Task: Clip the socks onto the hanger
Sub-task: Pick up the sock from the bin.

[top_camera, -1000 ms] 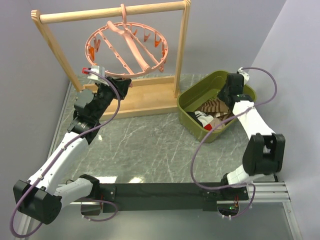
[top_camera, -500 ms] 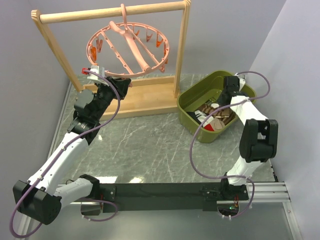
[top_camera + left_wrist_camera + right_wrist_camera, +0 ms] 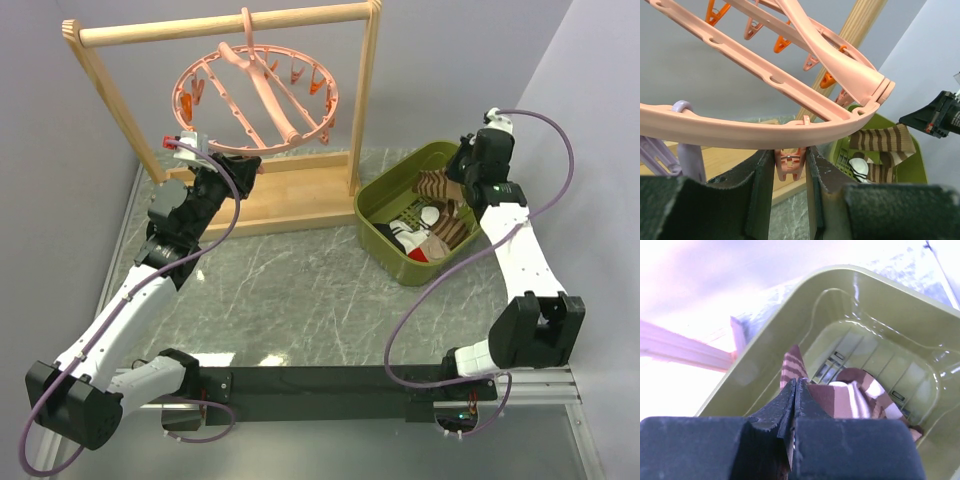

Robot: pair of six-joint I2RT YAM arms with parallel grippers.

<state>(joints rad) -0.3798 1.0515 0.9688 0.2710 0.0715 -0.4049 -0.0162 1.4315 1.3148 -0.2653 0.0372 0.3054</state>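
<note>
At the far left of the table (image 3: 300,290), a light wooden rack frame (image 3: 225,24) stands against the back wall. A salmon-pink round plastic ring hanger (image 3: 265,95) with cross spokes hangs by its hook from the top bar, tilted. Small pink and orange clips sit round its rim.

Left gripper (image 3: 243,162): raised to the near-left rim of the hanger. In the left wrist view its fingers (image 3: 762,185) are closed against both sides of a small pink clip (image 3: 790,167) that hangs under the rim. How hard they press cannot be told.

Centre: bare grey marbled table between the rack base and the bin.

Right of the rack: an olive-green plastic bin (image 3: 395,175) sits on the table, just beside the rack's right post. It holds a white-black-red sock (image 3: 408,228) on its near-left side and a second brown striped sock (image 3: 452,232) to the right of that one.

Right gripper (image 3: 458,183): over the far-right part of the bin. In the right wrist view its fingers (image 3: 775,410) are clenched tight on one end of a small brown knit sock with tan stripes (image 3: 840,400). The sock hangs from the fingertips over the bin interior. Whether its lower end touches the pile below cannot be told. The sock is well apart from the hanger.
</note>
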